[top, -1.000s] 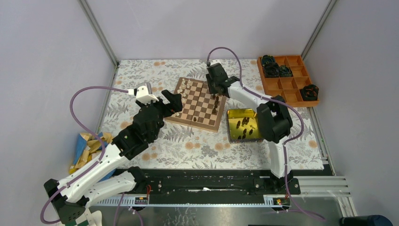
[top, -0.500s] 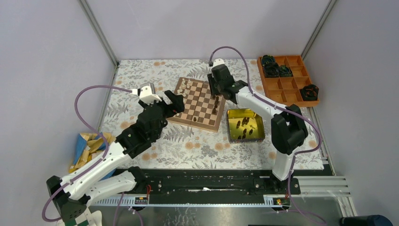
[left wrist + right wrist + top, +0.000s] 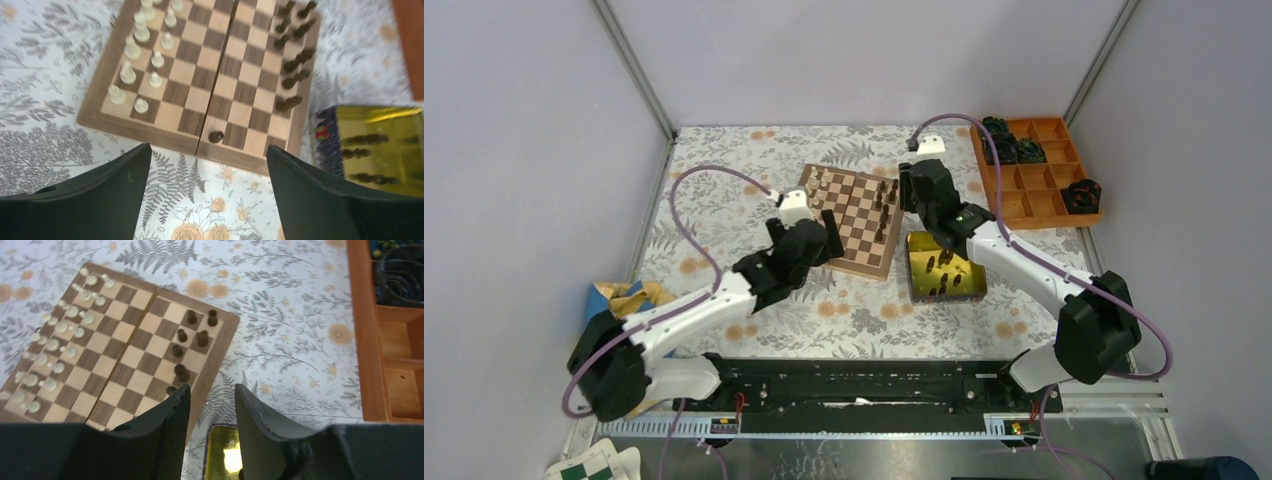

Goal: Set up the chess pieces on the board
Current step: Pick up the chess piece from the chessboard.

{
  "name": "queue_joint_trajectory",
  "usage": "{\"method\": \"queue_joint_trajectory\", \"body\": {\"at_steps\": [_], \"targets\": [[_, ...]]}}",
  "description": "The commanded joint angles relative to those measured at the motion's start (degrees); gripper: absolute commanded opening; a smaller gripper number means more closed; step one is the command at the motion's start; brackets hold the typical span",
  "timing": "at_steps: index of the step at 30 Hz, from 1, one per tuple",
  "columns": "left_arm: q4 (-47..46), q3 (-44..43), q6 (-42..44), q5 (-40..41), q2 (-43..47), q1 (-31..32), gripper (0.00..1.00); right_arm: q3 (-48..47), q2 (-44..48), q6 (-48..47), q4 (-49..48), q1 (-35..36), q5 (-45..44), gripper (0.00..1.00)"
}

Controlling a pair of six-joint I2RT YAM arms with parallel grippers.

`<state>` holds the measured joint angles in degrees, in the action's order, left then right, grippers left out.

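The board [image 3: 861,228] lies in the middle of the table. Cream chess pieces [image 3: 134,49] stand along its left side and dark ones [image 3: 294,52] along its right side. One dark pawn [image 3: 216,136] stands alone near the board's near edge. My left gripper [image 3: 827,241] hovers over the cloth just short of that edge; in the left wrist view it [image 3: 207,165] is wide open and empty. My right gripper [image 3: 911,205] is over the gap between the board's right edge and the yellow tin [image 3: 944,265]; in the right wrist view it [image 3: 211,390] is open and empty.
The tin holds several dark pieces [image 3: 367,140]. An orange compartment tray [image 3: 1034,175] with black gear-like lumps [image 3: 400,270] stands at the back right. A crumpled blue and yellow cloth lies at the left edge. A green-and-white checkered sheet [image 3: 589,468] is at the bottom left.
Both arms have swung right. My left gripper moved from the board's left side to its near edge. My right gripper moved off the board's right columns to beside the tin.
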<state>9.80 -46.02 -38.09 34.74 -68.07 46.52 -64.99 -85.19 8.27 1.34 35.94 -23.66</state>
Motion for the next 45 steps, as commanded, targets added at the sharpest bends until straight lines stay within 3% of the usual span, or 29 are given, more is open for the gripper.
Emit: {"method": "queue_joint_trajectory", "body": {"at_steps": [1, 7, 14, 24, 45], "targets": [[1.29, -3.61, -0.16, -5.01, -7.44, 0.23, 0.9, 3.58, 3.45, 1.92, -5.99, -2.67, -4.62, 0.45], [0.61, -6.81, 0.85, -7.6, -16.55, 0.23, 0.72, 7.75, 5.87, 2.62, -9.32, -4.91, -3.37, 0.45], [-0.84, -9.06, 1.16, -7.4, -22.83, 0.24, 0.61, 9.37, 6.93, 3.32, -10.36, -6.44, -1.24, 0.45], [-2.07, -11.57, 2.04, -5.19, -27.87, 0.0, 0.56, 10.31, 8.02, 3.29, -11.09, -6.45, -0.34, 0.45], [-4.06, -11.02, 2.76, -3.62, -29.34, -2.34, 0.42, 10.38, 7.01, 3.23, -11.8, -6.44, 0.15, 0.44]]}}
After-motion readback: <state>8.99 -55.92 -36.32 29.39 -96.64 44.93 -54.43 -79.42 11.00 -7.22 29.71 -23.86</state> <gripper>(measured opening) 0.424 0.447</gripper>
